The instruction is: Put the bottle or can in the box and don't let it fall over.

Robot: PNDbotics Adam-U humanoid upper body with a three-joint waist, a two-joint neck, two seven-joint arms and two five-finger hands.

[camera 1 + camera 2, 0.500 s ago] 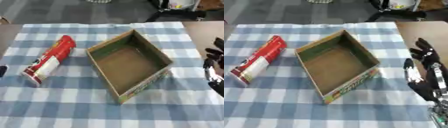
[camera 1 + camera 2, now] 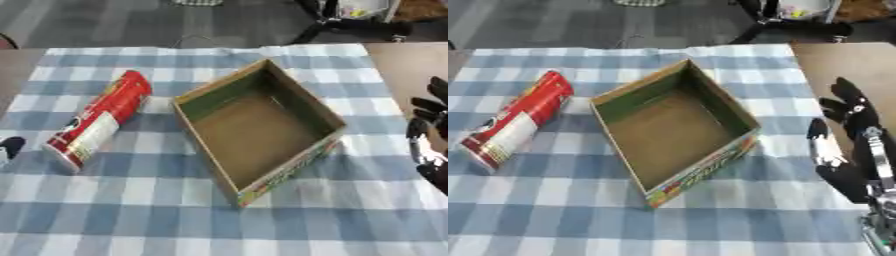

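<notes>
1. Your right hand (image 2: 852, 145) sits at the right edge of the table, past the edge of the cloth, with its fingers (image 2: 849, 95) stretched out straight and apart, pointing away from you. It holds nothing and touches neither the box nor the can.
2. Your left hand (image 2: 9, 148) shows only as a small dark tip at the left edge of the left eye view, just beside the can's lower end. You cannot tell from that sliver how its fingers stand.
3. The cardboard box (image 2: 674, 130) is near your right hand, in the middle of the table, turned so that one corner points away from you. It is open at the top with nothing inside; its near outer wall carries a colourful printed strip.
4. The red can (image 2: 98, 120), a tall tube with a white label, lies on its side left of the box, apart from it. Its top end points up and away towards the far left corner of the box, its lower end towards your left hand.
5. All of it rests on a blue and white checked cloth (image 2: 114, 210) that covers the brown table (image 2: 833, 62).
</notes>
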